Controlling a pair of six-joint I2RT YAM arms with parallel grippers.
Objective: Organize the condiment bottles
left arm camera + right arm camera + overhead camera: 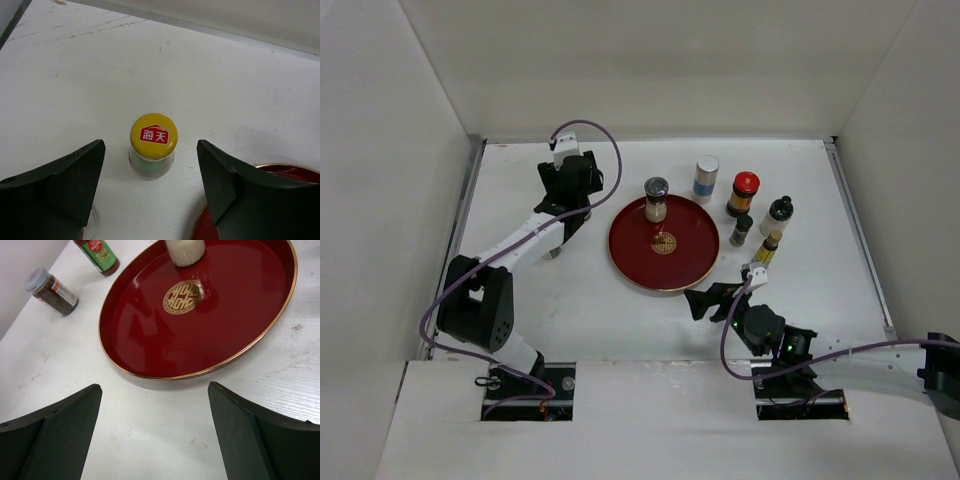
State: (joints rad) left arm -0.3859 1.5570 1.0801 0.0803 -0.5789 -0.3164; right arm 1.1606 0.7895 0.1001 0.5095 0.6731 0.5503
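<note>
A yellow-capped jar [153,145] stands on the table just ahead of my left gripper [151,150], which is open with a gap on each side of the jar; the top view hides this jar under that gripper [572,205]. One bottle [656,198] stands on the red tray [685,265]. Right of the tray stand a white-capped bottle [706,178], a red-capped jar [743,193], a small dark jar [741,229], a black-capped bottle [777,215] and a small yellow bottle [768,247]. My right gripper [155,386] hangs open over bare table, near the tray rim [150,376].
Left of the tray the right wrist view shows a green-labelled bottle [100,254] and a silver-capped jar [50,287] with dark contents. A clear glass edge [90,225] sits by my left finger. White walls enclose the table on three sides.
</note>
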